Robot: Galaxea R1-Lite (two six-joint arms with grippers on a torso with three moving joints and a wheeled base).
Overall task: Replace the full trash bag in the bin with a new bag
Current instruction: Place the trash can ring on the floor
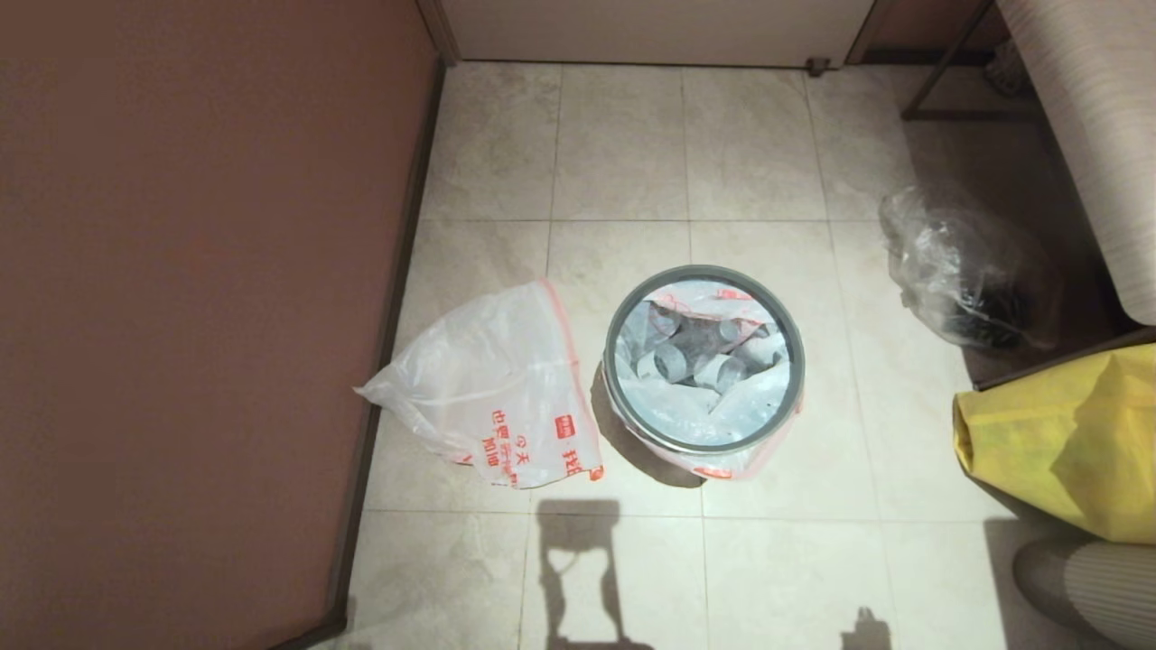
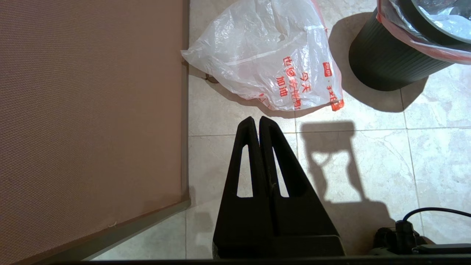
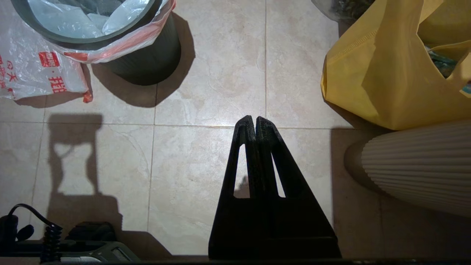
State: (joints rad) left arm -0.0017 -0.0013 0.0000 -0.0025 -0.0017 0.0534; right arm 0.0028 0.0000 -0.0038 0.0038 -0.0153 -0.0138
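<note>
**Full bag sitting in the bin, both hands clenched and idle**

Running down the left side of the head view: a brown wall panel (image 1: pixel 199 298), meeting the pale tiled floor (image 1: pixel 623 144).

Lying limp and flat on the floor at about 9 o'clock from the bin, just beside it: the new bag (image 1: pixel 497 384), translucent white with an orange-red rim band and red print, its far corner reaching the foot of the wall panel.

Hanging above the floor near the new bag, at about 6 o'clock from it in the left wrist view: the left hand (image 2: pixel 256 121), fingers pressed together, clenched on nothing.

Standing near the middle of the floor: the bin (image 1: pixel 703 361), a round dark ribbed pail with a grey ring (image 1: pixel 614 361) seated on its rim. Sitting inside the bin: the full trash bag (image 1: pixel 713 406), its orange-red edge folding out under the ring, pale grey tubes (image 1: pixel 673 359) showing in the opening.

Hovering over bare tiles at about 5 o'clock from the bin: the right hand (image 3: pixel 254 120), fingers likewise clenched together, gripping nothing.

Resting well apart at about 2 o'clock from the bin: a clear bag (image 1: pixel 962 266) with dark contents. Sitting at about 4 o'clock, by the right edge: a yellow bag (image 1: pixel 1057 442).
</note>
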